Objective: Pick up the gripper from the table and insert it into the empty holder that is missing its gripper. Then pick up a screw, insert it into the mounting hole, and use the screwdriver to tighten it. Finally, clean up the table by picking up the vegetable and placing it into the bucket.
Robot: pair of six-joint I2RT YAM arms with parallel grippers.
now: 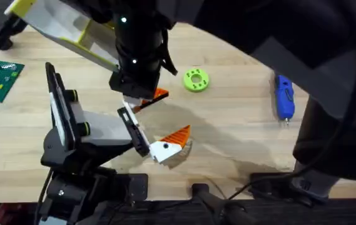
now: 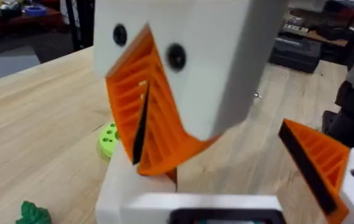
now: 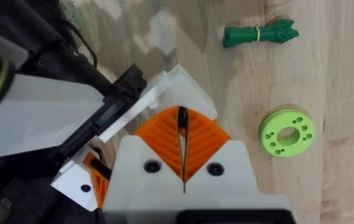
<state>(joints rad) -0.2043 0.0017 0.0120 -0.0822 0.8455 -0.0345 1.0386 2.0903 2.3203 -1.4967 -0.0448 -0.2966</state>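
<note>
Right gripper (image 3: 183,163) fingers pressed together, a small screw between their tips, just beside the left gripper (image 1: 168,145), which is spread open. Screwdriver (image 1: 283,97) lies on the table (image 1: 240,131), well apart from the green disc (image 1: 196,80).

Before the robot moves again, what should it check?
1. Screwdriver free to grab: ok, it lies alone on the table.
2. Right gripper jaws shut: ok.
3. Screw held in those jaws: ok.
4. Left gripper jaws open: ok.
5. Grippers apart from each other: not ok, they sit very close.
6. Vegetable put away: not ok, it lies on the table.
</note>
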